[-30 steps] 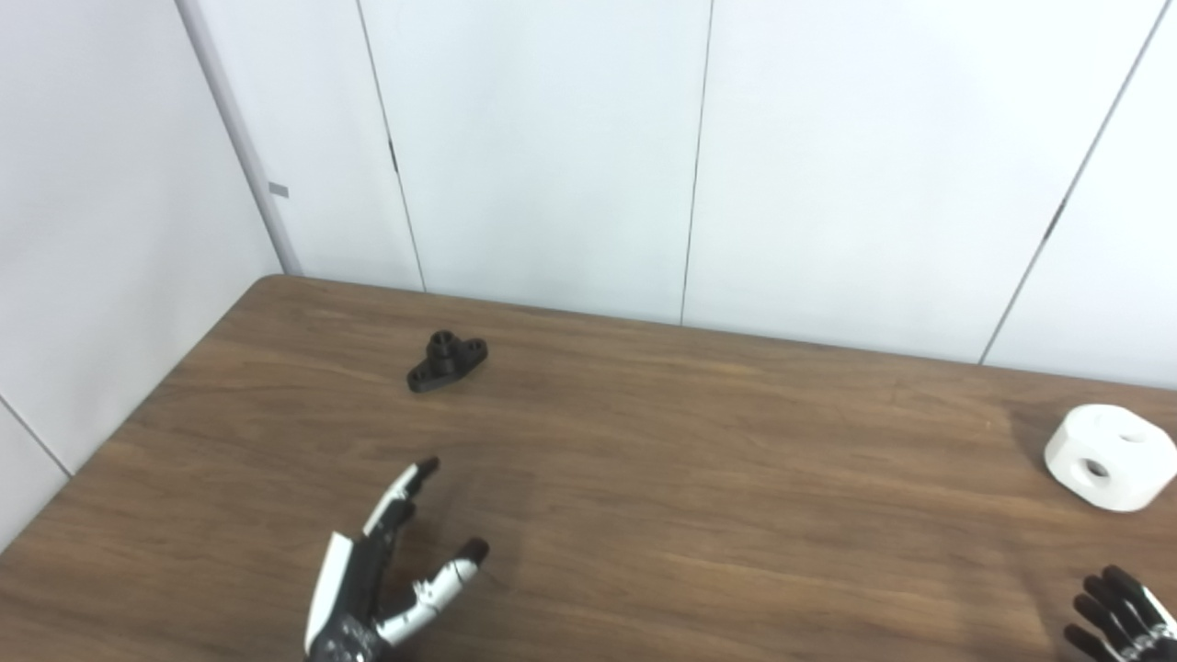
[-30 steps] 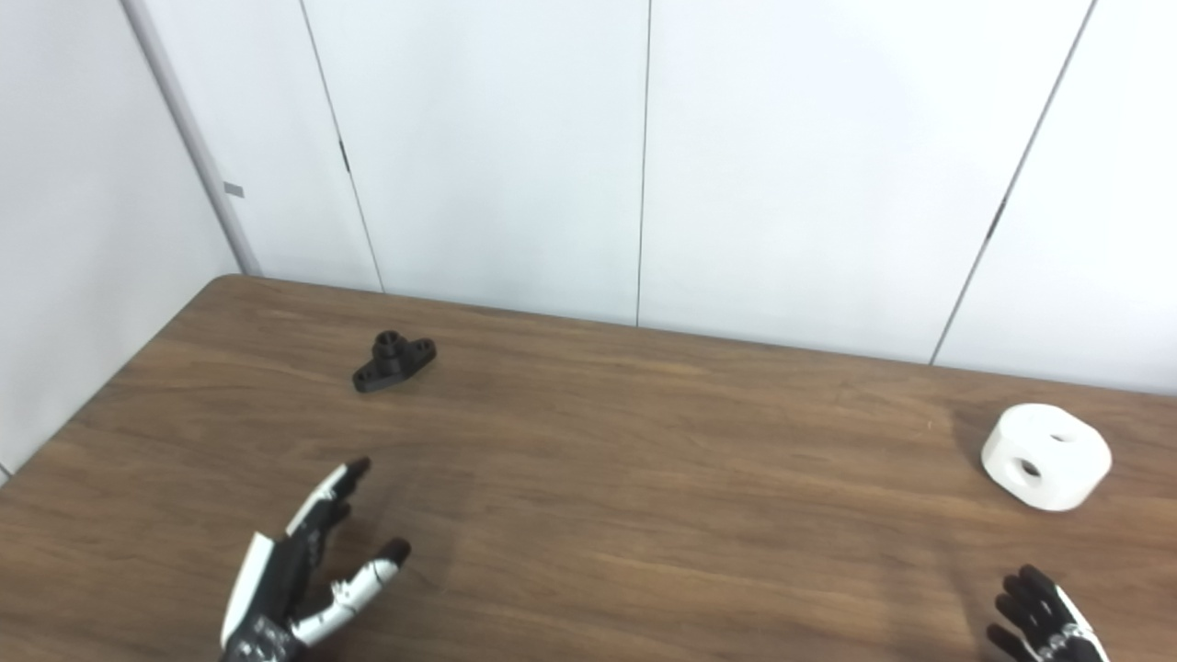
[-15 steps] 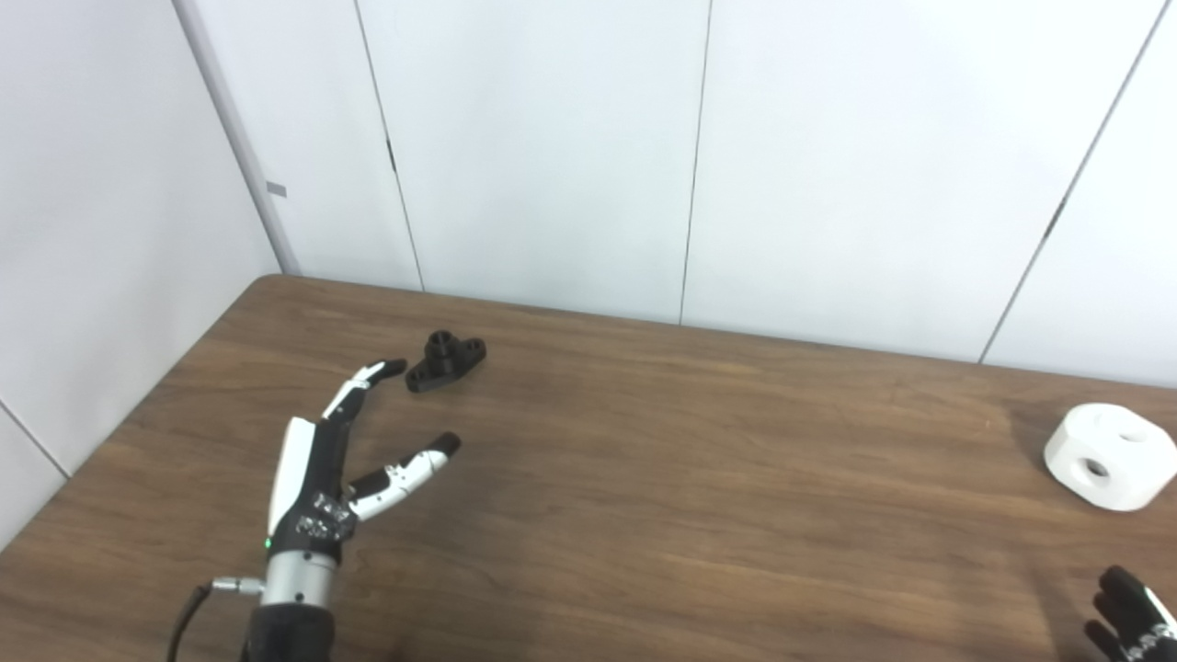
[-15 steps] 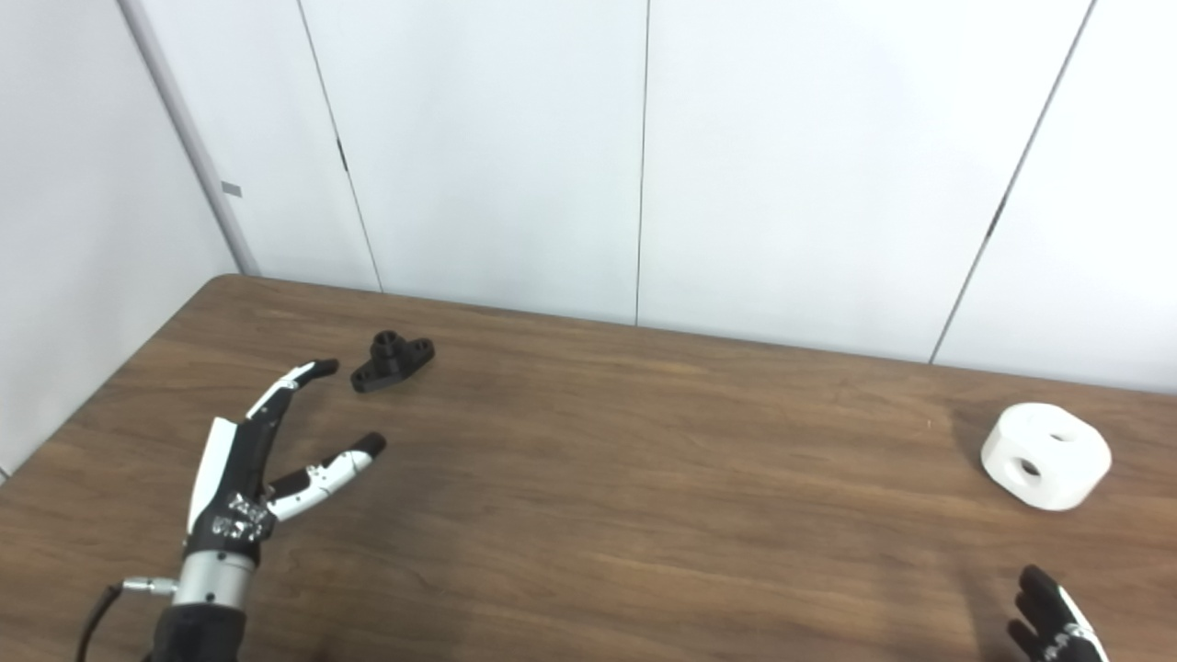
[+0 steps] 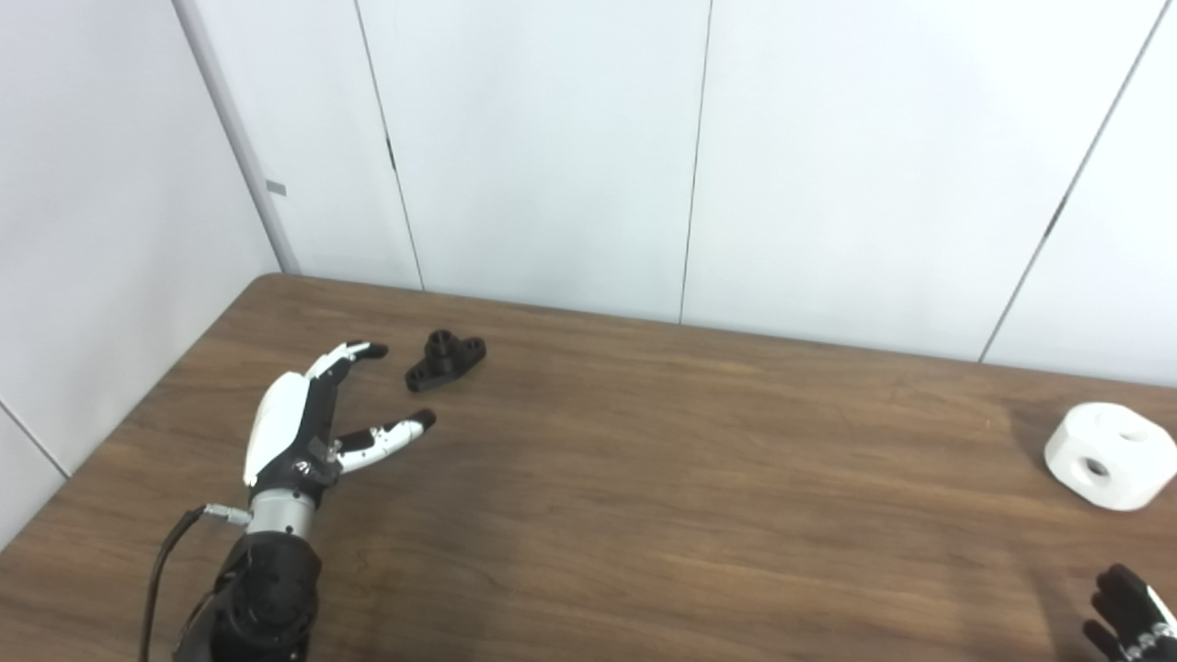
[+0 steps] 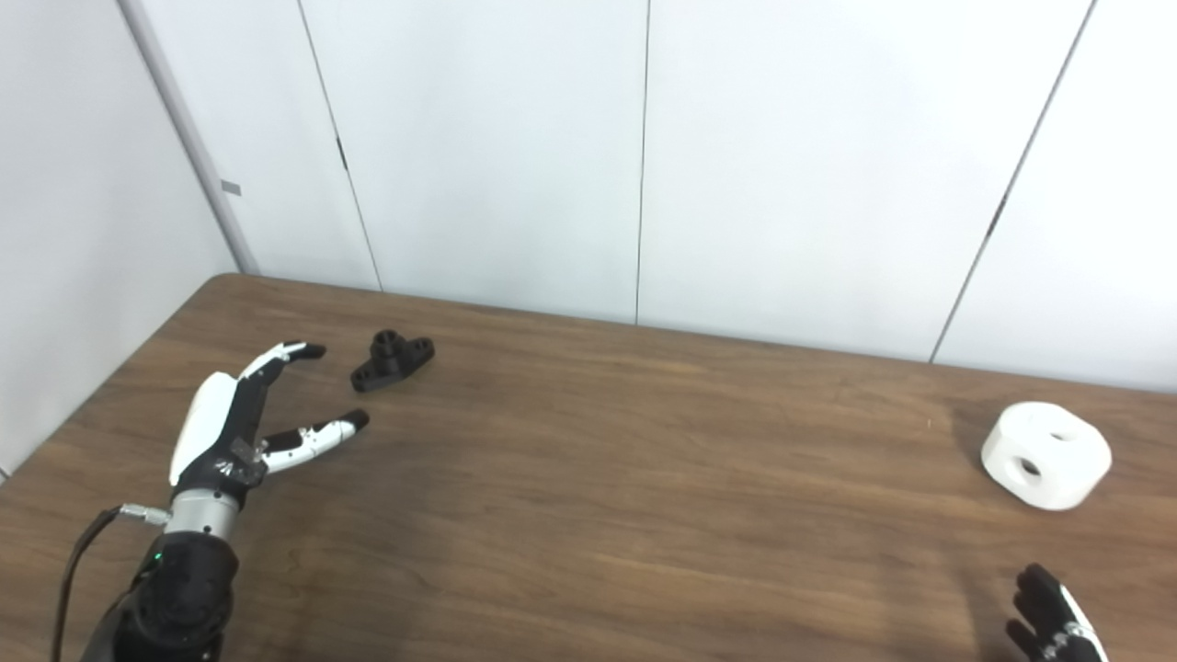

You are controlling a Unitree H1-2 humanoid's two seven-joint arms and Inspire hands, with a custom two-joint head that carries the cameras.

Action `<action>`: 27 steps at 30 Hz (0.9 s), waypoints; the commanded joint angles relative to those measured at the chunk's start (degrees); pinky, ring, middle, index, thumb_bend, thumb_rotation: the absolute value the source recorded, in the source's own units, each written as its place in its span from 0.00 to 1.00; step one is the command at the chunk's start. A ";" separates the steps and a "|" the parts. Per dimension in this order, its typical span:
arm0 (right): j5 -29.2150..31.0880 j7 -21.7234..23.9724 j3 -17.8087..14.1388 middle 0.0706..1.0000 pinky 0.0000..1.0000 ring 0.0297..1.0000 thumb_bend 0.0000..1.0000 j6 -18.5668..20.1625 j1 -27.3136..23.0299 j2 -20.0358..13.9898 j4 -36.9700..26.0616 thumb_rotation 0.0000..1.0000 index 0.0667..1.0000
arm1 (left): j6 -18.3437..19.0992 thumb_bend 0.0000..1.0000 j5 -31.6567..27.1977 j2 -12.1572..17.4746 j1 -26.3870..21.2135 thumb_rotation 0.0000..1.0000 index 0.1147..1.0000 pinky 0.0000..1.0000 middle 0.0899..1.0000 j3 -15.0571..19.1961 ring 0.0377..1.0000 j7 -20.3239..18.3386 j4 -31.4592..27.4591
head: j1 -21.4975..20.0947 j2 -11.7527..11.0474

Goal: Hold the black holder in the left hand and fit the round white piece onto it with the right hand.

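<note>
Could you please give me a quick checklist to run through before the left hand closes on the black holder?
1. Left hand open, fingers apart: ok.
2. Black holder lying free on the table, nothing on it: ok.
3. Left hand around the holder: not ok; its fingertips are short of it, to its left, with a gap.
4. Round white piece free on the table at the far right: ok.
5. Right hand ready: cannot tell; only fingertips show at the picture's bottom edge.
</note>
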 commanded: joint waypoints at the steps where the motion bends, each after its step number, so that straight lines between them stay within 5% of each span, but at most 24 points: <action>1: -0.57 -0.60 0.37 0.90 0.90 0.92 0.57 -0.93 -0.45 1.50 2.55 0.91 0.88 | -0.77 0.83 1.75 2.55 -3.13 0.32 0.78 0.93 0.91 -0.19 0.96 0.98 0.87 | -0.01 0.08; 5: -0.89 -0.74 0.49 0.90 0.91 0.92 0.58 -0.10 -0.31 1.57 1.86 0.91 0.88 | -1.29 0.84 3.08 4.11 -5.78 0.33 0.79 1.00 0.91 -1.61 0.96 1.65 5.81 | -0.09 0.15; 27: -2.32 -1.54 1.45 0.91 0.95 0.94 0.55 -1.09 -0.39 1.60 1.83 0.95 0.89 | 3.43 0.87 5.41 4.96 -18.91 0.39 0.84 1.00 0.96 -7.44 0.99 2.18 21.57 | -0.92 0.48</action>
